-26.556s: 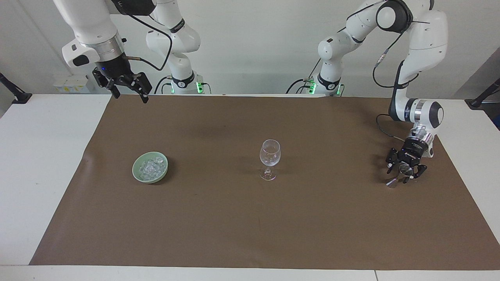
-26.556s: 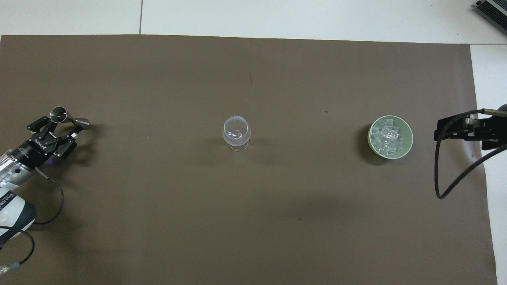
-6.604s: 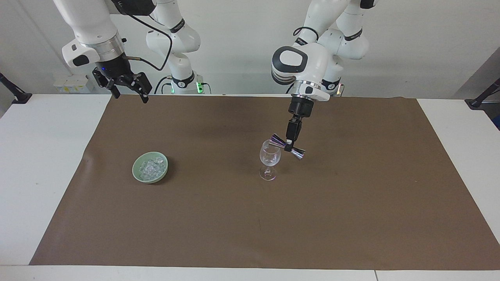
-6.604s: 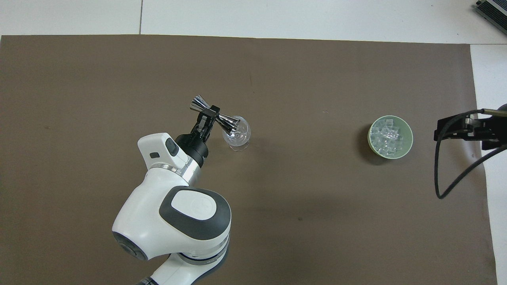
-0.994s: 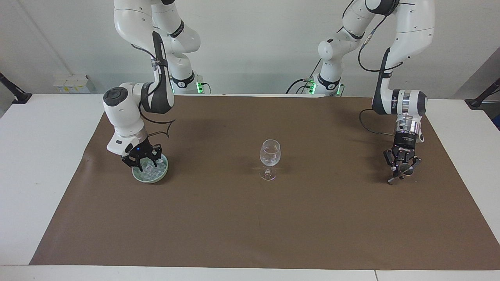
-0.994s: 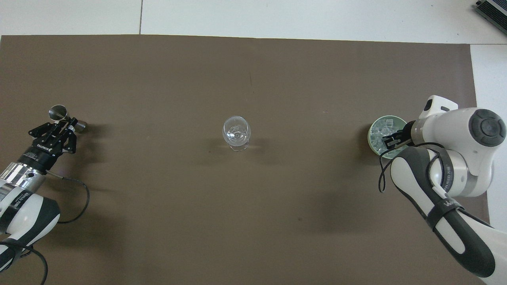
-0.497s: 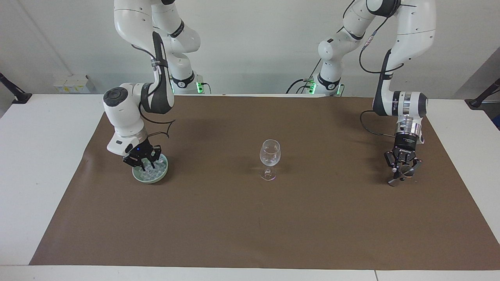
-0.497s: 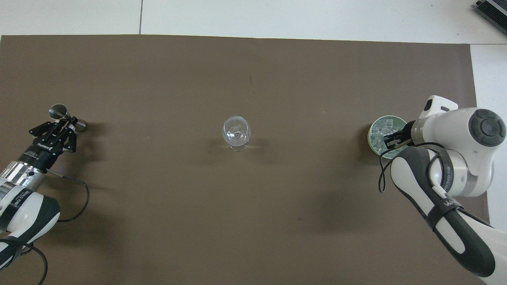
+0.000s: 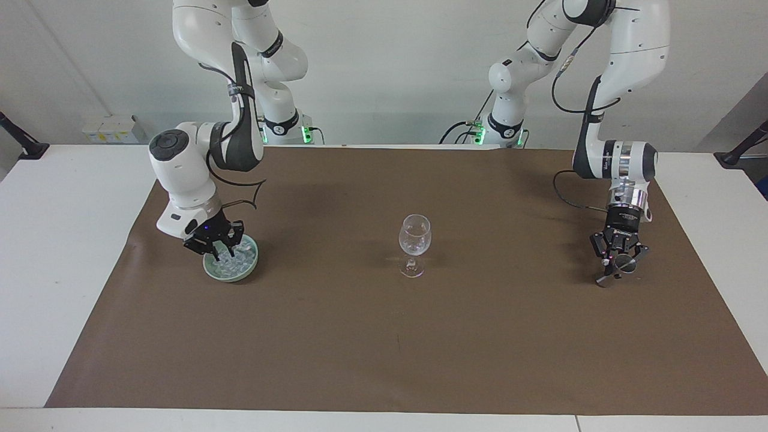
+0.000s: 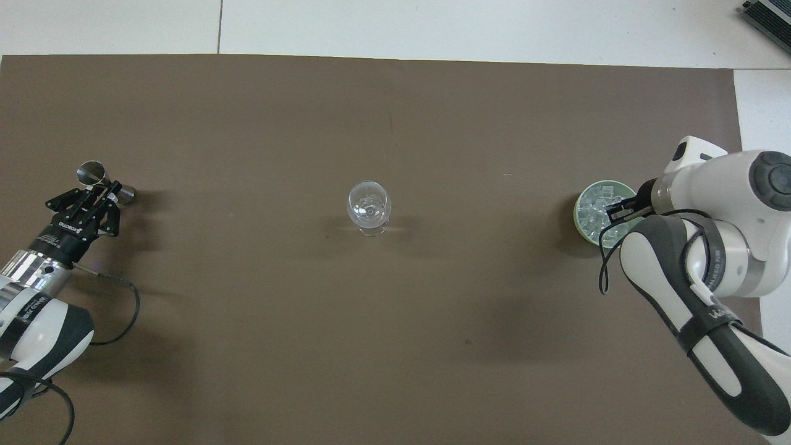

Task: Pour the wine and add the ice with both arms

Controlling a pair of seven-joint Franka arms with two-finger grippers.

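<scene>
Brown matting [image 9: 384,336] covers most of the white bench [image 9: 54,240] in the facing view, with bare white strips at both ends and along the front edge. The right end effector [image 9: 218,250] hangs just over the pale green bowl [image 9: 231,273], its fingertips partly open; whether a cube is pinched between them cannot be told. The ice [image 9: 237,258], small glassy cubes, lies heaped in that round, smooth bowl. At the left arm's end, the left end effector [image 9: 618,264] is clamped on the metal jigger [image 9: 611,275], a shiny double cone held low over the matting. Between the 2 end effectors stands the clear stemmed glass [image 9: 414,243], upright, well apart from both, with open matting all round it.

Seen from overhead, the matting [image 10: 395,340] runs almost to the bench's edges. The left end effector [image 10: 102,194] grips the jigger [image 10: 105,182] at its narrow waist, one round mouth facing up. The right end effector [image 10: 620,210] covers the nearer rim of the bowl [image 10: 581,213], where the ice [image 10: 596,201] glints. The glass [image 10: 369,207] sits mid-mat, ringed by open room.
</scene>
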